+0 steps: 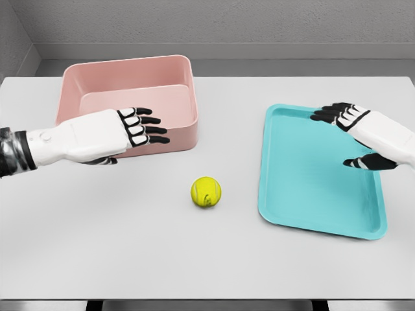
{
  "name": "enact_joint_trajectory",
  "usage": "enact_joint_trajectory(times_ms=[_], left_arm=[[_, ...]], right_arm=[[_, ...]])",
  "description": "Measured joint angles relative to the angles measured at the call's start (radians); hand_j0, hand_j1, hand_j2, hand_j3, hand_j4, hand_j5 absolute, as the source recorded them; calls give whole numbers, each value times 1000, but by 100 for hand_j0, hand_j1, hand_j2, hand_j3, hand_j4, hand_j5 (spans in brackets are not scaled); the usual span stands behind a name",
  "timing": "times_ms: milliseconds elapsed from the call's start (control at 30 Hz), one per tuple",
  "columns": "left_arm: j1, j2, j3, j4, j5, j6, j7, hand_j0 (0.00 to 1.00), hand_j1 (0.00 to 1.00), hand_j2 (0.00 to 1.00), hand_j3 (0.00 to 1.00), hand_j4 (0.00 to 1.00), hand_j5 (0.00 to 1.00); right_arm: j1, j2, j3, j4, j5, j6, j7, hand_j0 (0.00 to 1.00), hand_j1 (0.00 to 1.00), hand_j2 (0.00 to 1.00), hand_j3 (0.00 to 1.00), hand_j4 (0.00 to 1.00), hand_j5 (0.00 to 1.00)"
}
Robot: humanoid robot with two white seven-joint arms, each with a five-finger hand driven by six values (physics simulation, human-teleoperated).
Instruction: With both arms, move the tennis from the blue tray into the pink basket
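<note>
A yellow-green tennis ball (205,192) lies on the white table between the pink basket (181,139) and the blue tray (305,188), outside both. My left hand (144,126) hovers in front of the basket's near wall, above and left of the ball, fingers spread and holding nothing. Over the tray's far right part my right hand (343,133) is open too, thumb pointing down toward the tray floor, with nothing in it.
The pink basket stands at the back left and holds nothing that I can see. The blue tray lies at the right, its floor bare. The table's front edge (207,299) runs along the bottom of the view.
</note>
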Motion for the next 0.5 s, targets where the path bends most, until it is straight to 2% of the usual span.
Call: enact_joint_trajectory(times_ms=[67,200,300,333,500], left_arm=[[-57,-49,-57,1,-23,0,-6,100,100,100,100,100,100],[-117,-109,-169,5,-42,0,-11,100,100,100,100,100,100],[-147,-136,-236,8,-43,0,-12,100,100,100,100,100,100],[-154,-143,-256,9,-43,-1,-12,100,100,100,100,100,100],[-169,-188,-324,21,-40,-1,-12,100,100,100,100,100,100]], right_arm=[[14,10,-49,-17,-46,1,-3,100,100,100,100,100,100],[41,44,-119,-38,-89,1,-4,100,100,100,100,100,100],[54,90,-151,-43,-96,1,-1,100,100,100,100,100,100],[87,103,-153,-44,-94,1,0,100,100,100,100,100,100],[94,143,-160,-47,-114,1,-1,100,100,100,100,100,100]])
